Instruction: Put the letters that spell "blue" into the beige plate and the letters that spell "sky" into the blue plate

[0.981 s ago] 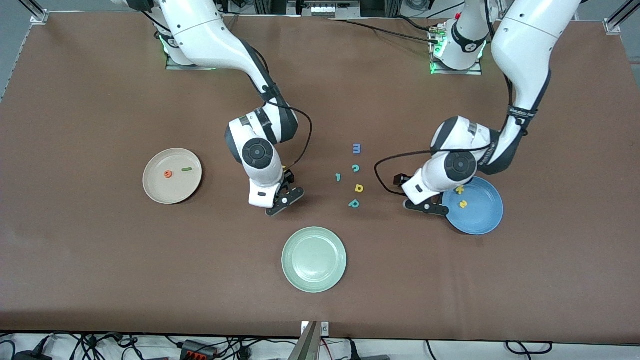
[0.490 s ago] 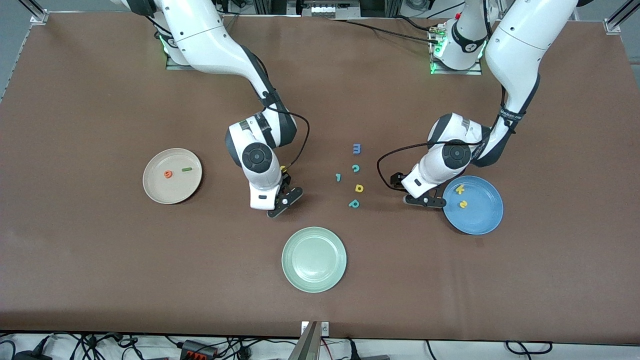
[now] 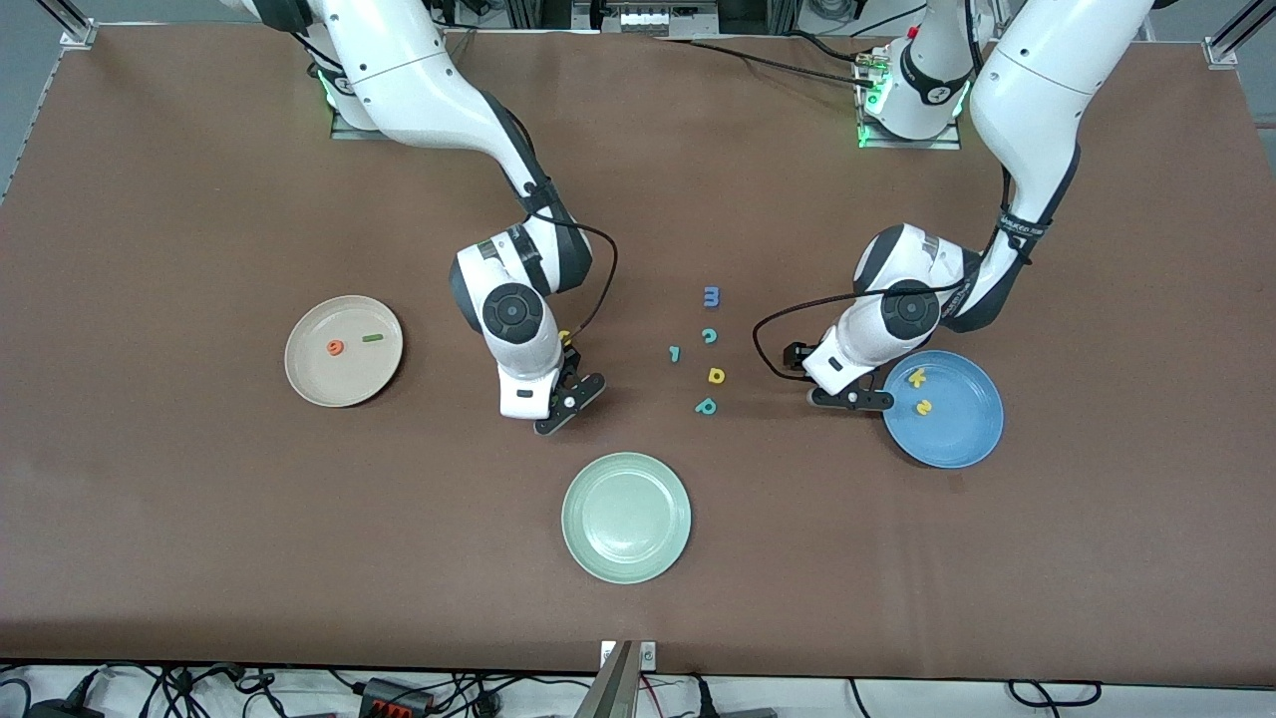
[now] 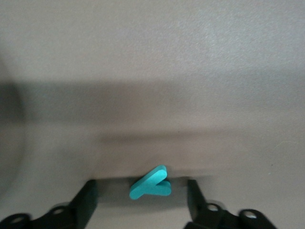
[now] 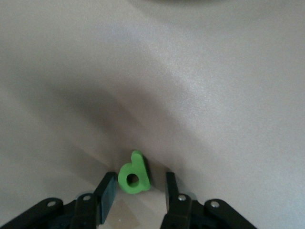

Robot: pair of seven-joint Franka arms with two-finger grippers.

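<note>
Two letters sit between open fingers

I see my left gripper point(image 4: 142, 202) low at the desk point(image 3: 199, 519) beside the blue plate point(image 3: 957, 444), fingers point(image 4: 86, 200) apart around the teal "y" point(image 4: 150, 183) without touching it. My right gripper point(image 5: 136, 198) brackets the green "b" point(image 5: 133, 174), fingers point(image 5: 106, 194) just beside it, not yet pinching. Orange "e" point(image 3: 336, 347) and dark green "l" point(image 3: 373, 338) lie in the beige plate point(image 3: 309, 384); yellow "k" point(image 3: 917, 376) and "s" point(image 3: 924, 407) in the blue.

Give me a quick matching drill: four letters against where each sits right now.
Letters:
1. orange foam "e"
2. yellow foam "k"
3. green foam "b"
4. teal foam "y"

Places:
A. between the left hand's fingers
B. in the round cream-beige plate
C. between the right hand's fingers
D. in the round bright blue plate

Pairs: 1-B, 2-D, 3-C, 4-A
</note>
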